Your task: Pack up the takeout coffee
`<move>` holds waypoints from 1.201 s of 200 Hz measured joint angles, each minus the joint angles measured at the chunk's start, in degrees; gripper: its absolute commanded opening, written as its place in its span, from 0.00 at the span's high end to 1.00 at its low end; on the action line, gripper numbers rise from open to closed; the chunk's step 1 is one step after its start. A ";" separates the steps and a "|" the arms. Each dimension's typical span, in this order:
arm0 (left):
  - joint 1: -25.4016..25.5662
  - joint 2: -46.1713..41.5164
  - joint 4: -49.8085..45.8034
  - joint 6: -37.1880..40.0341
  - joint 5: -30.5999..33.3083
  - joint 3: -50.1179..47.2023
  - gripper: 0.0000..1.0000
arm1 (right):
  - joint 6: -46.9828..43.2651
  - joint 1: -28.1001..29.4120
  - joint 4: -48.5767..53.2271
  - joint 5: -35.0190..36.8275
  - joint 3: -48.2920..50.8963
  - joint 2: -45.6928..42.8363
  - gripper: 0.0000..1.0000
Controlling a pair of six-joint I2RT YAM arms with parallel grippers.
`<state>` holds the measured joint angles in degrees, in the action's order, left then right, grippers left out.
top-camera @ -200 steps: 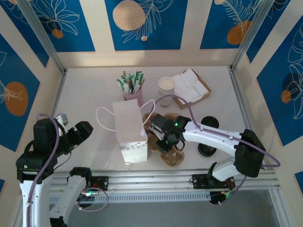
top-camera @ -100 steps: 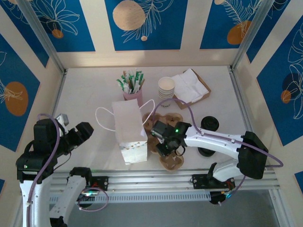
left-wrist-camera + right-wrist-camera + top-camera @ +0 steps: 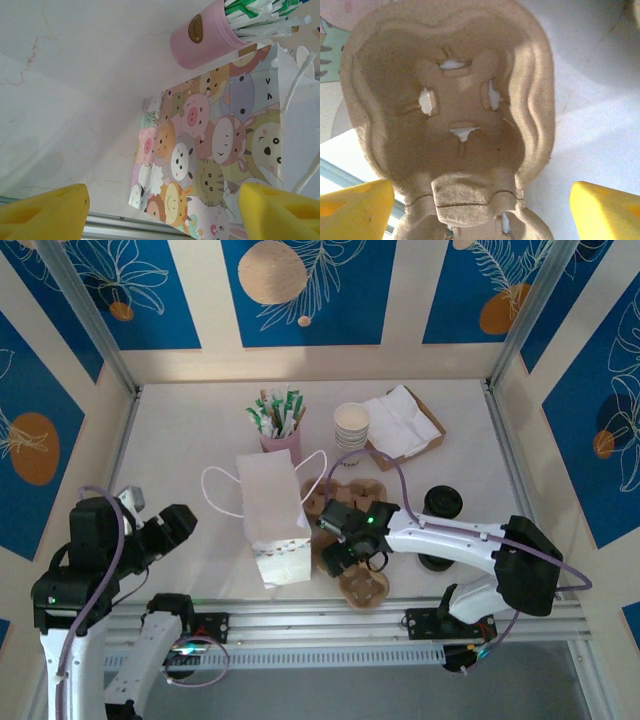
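- Right wrist view has the right gripper [image 3: 480, 212] spread wide. Its yellow fingers [image 3: 355, 210] stand clear on either side of the pulp cup carrier [image 3: 450, 100], which lies loose on the table [image 3: 600, 100], gripped by nothing.
- A close from here would likely meet only the carrier's thin moulded rim. Soft pulp may crumple or slide out, leaving the tray skewed.
- Top external view puts the carrier just beside the paper bag [image 3: 272, 505], which seems to stand open. A sideways shove from the tray or the wrist could tip the bag or fold its mouth shut.
- The carrier's sockets look empty, while the stack of paper cups [image 3: 351, 425] and the black lids [image 3: 442, 502] sit apart from it. Bagging the tray now would probably leave the coffee unpacked.
- The left gripper [image 3: 162, 212], also spread with nothing in it, hangs near the bag's printed side and steadies nothing, so the bag has no support if knocked.
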<state>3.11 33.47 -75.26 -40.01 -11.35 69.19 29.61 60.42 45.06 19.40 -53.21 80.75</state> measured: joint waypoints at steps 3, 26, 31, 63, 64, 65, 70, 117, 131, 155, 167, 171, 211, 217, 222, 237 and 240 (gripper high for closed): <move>0.00 0.00 -0.17 0.09 0.00 0.11 0.22 | 0.37 0.00 0.31 0.28 -0.26 -0.31 0.00; 0.00 -0.07 -1.11 0.20 0.44 1.11 0.21 | 2.58 -0.24 2.80 2.91 -1.95 -4.39 0.01; 0.00 -0.15 -1.31 0.37 0.50 1.38 0.21 | 4.13 -0.48 3.39 3.98 -2.16 -6.03 0.01; 0.00 -0.79 -3.02 1.64 1.62 2.49 0.20 | 17.33 -5.14 7.87 10.62 -2.27 -20.17 0.00; 0.00 -0.79 -3.08 1.66 1.73 2.56 0.20 | 17.88 -5.42 8.02 10.95 -2.25 -20.87 0.01; 0.00 -0.81 -3.13 1.66 1.77 2.58 0.20 | 18.10 -5.53 8.09 11.10 -2.23 -21.22 0.01; 0.00 -0.83 -3.48 1.79 2.05 2.80 0.20 | 19.74 -6.51 8.52 12.41 -2.01 -24.13 0.01; 0.00 -1.62 -5.11 2.93 4.00 3.43 0.19 | 20.85 -16.68 7.93 10.19 3.34 -40.04 0.18; 0.00 -1.81 -5.29 3.08 4.55 3.41 0.19 | 19.15 -17.62 10.29 6.93 2.21 -35.58 0.23; 0.00 -2.29 -5.40 3.10 5.66 3.34 0.18 | 16.20 -11.63 12.48 2.67 1.81 -26.12 0.29; 0.00 -2.43 -5.38 3.10 5.70 3.06 0.18 | 15.15 -7.82 13.16 1.07 1.90 -23.06 0.29; 0.00 -2.43 -5.40 3.10 5.66 2.93 0.18 | 14.84 -6.84 13.16 0.42 2.01 -22.47 0.29; 0.00 -2.97 -5.42 3.10 4.92 0.59 0.18 | 12.61 -1.64 11.98 -2.12 3.72 -19.06 0.41; 0.00 -3.28 -5.49 3.10 4.61 0.24 0.17 | 12.22 -1.20 11.37 -2.29 3.74 -18.18 0.40; 0.00 -3.52 -5.60 3.13 4.35 0.02 0.17 | 11.98 -0.85 10.84 -2.32 3.72 -17.27 0.40; 0.00 -4.20 -6.10 3.17 3.37 -0.33 0.16 | 10.49 0.37 9.55 -2.51 3.43 -13.33 0.39; 0.00 -4.26 -6.23 3.19 3.08 -0.33 0.16 | 10.14 0.59 9.31 -2.62 3.34 -12.50 0.39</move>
<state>3.11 29.21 -81.49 -36.82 -8.27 68.86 39.75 61.01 54.37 16.78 -49.87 68.25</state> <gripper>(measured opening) 0.832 0.609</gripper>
